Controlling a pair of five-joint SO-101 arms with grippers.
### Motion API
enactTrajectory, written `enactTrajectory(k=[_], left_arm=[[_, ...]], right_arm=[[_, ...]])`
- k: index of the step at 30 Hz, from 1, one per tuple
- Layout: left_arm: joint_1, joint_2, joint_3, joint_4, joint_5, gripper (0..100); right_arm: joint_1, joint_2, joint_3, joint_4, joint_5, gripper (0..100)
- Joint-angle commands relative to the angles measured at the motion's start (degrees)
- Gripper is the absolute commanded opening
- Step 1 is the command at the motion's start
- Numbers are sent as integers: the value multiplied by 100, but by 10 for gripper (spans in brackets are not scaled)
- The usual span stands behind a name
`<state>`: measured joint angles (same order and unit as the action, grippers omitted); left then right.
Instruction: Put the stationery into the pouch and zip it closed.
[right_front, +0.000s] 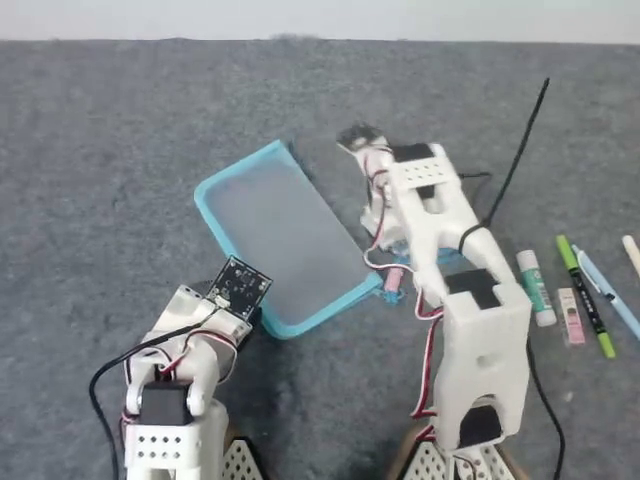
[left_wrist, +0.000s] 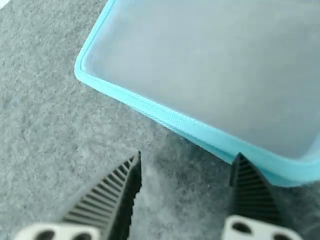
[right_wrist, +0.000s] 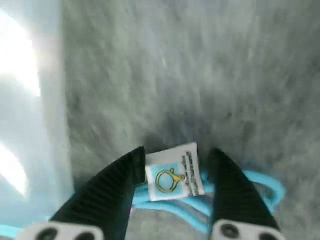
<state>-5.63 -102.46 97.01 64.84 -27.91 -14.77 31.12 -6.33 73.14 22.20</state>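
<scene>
Since the glue stick (right_front: 536, 288), green highlighter (right_front: 585, 295), pink eraser (right_front: 571, 315) and blue pen (right_front: 610, 292) all lie on the grey carpet (right_front: 120, 150), well apart from the pouch (right_front: 280, 240), I judge that nothing has been packed. The blue-trimmed pouch lies flat between my two arms. My right gripper (right_wrist: 177, 150) sits at its right-side edge, jaws apart on either side of a white tag (right_wrist: 172, 172) with a gold clasp on a blue loop. My left gripper (left_wrist: 188, 158) hovers just beside the pouch's near corner, jaws apart and empty. I cannot tell whether the zip is open. Loading and zipping both remain.
</scene>
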Motion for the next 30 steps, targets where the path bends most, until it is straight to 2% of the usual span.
enactTrajectory(k=[1,7,13,20,24,26,30], left_arm=[[-26,18,-31,-132,-18,265],[-26,18,-31,-132,-18,265],[-26,18,-31,-132,-18,265],[-9,35,-31,-132,-18,265],[0,44,-31,-132,-18,265],[0,44,-31,-132,-18,265],[9,44,-31,-123,-18,265]], right_arm=[[347,-330,466,110,158,117],[567,-1912,2057,-497,167,116],[48,-3943,4202,-1051,193,117],[-101,-5815,4501,-136,273,117],[-743,-6141,4615,347,835,118],[-998,-6070,4651,277,1125,132],[-1042,-5648,4800,-119,1793,204]])
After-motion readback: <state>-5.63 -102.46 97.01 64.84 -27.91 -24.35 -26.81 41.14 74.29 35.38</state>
